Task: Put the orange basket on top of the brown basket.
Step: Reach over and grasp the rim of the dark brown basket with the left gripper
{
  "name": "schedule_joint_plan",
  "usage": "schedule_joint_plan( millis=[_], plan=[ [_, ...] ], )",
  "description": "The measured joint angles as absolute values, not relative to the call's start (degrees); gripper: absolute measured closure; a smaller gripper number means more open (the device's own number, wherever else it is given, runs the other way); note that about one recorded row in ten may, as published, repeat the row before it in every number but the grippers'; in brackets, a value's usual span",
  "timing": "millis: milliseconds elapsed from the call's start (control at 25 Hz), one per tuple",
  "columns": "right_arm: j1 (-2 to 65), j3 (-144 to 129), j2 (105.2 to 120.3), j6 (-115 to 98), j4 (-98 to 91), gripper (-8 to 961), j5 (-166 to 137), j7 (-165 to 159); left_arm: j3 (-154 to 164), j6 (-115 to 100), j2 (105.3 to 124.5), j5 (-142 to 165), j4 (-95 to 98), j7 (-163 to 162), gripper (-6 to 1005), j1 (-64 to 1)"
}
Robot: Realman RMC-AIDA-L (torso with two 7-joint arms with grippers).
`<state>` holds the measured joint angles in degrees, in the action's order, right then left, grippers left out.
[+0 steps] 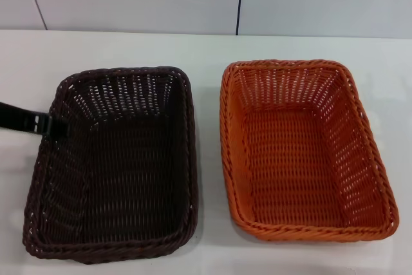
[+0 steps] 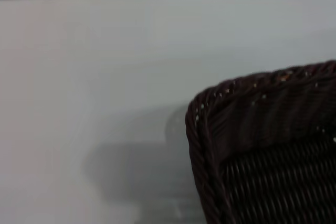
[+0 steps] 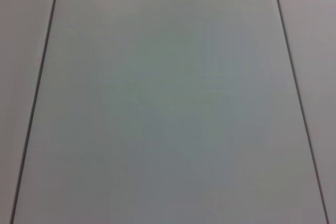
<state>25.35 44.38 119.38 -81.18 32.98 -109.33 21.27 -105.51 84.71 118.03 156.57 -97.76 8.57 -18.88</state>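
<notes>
Stack not started: orange basket [image 1: 302,152] sits on the table [image 1: 206,46] just right of the brown basket [image 1: 116,159], both empty. Left gripper [image 1: 48,125] is at the brown basket's left rim; can't tell finger state. Right gripper unseen. Whole lift-and-place remains.

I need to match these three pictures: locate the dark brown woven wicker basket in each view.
Head view: the dark brown woven wicker basket sits left of centre, beside the orange basket.
Left wrist view: only one rim corner shows.
Right wrist view: not in it.
Shared landmark: the white table.
</notes>
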Motion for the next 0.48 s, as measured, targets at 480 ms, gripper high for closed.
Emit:
schedule_joint_plan(
  millis=[480],
  plan=[
    [25.40, 44.29, 119.26, -81.54, 32.16, 287, -109.61, 20.17, -104.54, 83.83, 118.11, 156.48, -90.58, 7.92, 393, -19.05]
  ],
)
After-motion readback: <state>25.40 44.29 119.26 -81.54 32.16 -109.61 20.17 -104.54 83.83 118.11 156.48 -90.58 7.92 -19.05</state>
